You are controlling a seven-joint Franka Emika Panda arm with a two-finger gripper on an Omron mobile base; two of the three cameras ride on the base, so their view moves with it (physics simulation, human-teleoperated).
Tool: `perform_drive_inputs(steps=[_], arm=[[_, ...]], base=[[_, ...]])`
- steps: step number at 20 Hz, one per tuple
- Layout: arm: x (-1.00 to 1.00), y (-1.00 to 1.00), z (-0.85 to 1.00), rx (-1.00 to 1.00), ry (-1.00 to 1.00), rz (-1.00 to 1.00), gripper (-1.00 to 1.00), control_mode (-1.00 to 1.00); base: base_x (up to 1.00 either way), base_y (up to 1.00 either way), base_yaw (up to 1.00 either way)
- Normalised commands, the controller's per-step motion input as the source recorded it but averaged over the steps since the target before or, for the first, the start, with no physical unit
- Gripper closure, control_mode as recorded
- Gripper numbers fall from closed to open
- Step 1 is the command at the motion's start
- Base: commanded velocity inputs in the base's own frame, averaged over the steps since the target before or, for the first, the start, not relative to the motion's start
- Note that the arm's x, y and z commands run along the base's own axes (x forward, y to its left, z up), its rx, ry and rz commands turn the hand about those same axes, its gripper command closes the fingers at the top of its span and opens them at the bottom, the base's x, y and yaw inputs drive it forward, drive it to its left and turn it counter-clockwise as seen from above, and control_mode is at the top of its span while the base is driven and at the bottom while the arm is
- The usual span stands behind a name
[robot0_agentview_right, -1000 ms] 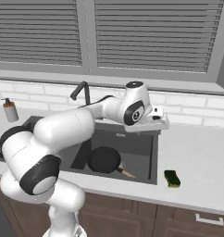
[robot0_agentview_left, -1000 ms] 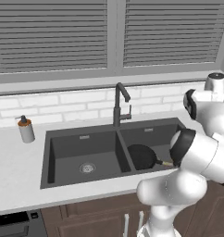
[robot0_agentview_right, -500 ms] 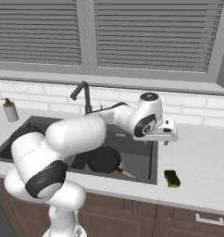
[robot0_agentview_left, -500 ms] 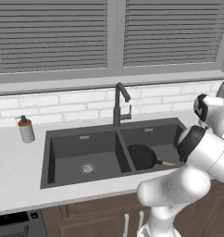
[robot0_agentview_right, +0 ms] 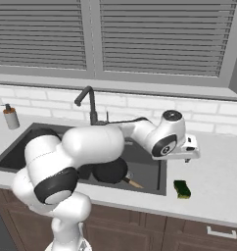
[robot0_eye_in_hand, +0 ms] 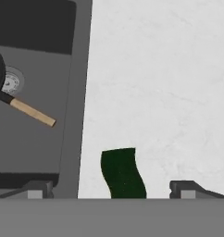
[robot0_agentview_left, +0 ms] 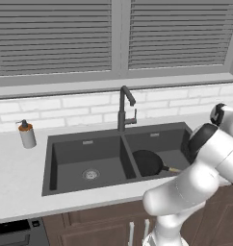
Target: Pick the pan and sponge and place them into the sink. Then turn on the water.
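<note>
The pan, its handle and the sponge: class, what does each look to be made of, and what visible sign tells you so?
The pan looks like dark coated metal: matte black, no shine. Its handle looks wooden: pale tan, plain straight stick. The sponge looks like soft foam: dull dark green block with a wavy outline in the hand view. All rendered, so these are guesses.

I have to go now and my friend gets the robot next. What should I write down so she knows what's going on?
Gripper: open, holding nothing, above the counter to the right of the sink.
Pan: already in the sink's right basin, handle pointing toward the counter side.
Sponge: lying on the counter just right of the sink; in the hand view it sits between the fingertips, lower down.
Faucet: no water running.
Done: pan in the sink.
Left: grab the sponge, drop it in the sink, turn on the water.
</note>
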Motion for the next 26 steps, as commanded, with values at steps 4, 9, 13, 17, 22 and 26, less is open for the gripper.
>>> perform_drive_inputs(steps=[4, 9, 13, 17, 22, 26], arm=[[0.0, -0.23, -0.41, 0.0, 0.04, 0.17, -1.0, -1.0], [0.02, -0.03, -0.43, 0.0, 0.06, 0.16, -1.0, -1.0], [0.01, -0.01, -0.41, 0.0, 0.06, 0.11, -1.0, -1.0], [-0.04, -0.05, -0.28, 0.0, 0.08, 0.04, -1.0, -1.0], [0.0, -0.02, -0.35, 0.0, 0.04, 0.01, -1.0, -1.0], [0.0, -0.2, -0.44, 0.03, 0.04, 0.01, -1.0, -1.0]], base=[[0.0, 0.0, 0.0], [0.0, 0.0, 0.0], [0.0, 0.0, 0.0], [0.0, 0.0, 0.0], [0.0, 0.0, 0.0], [0.0, 0.0, 0.0]])
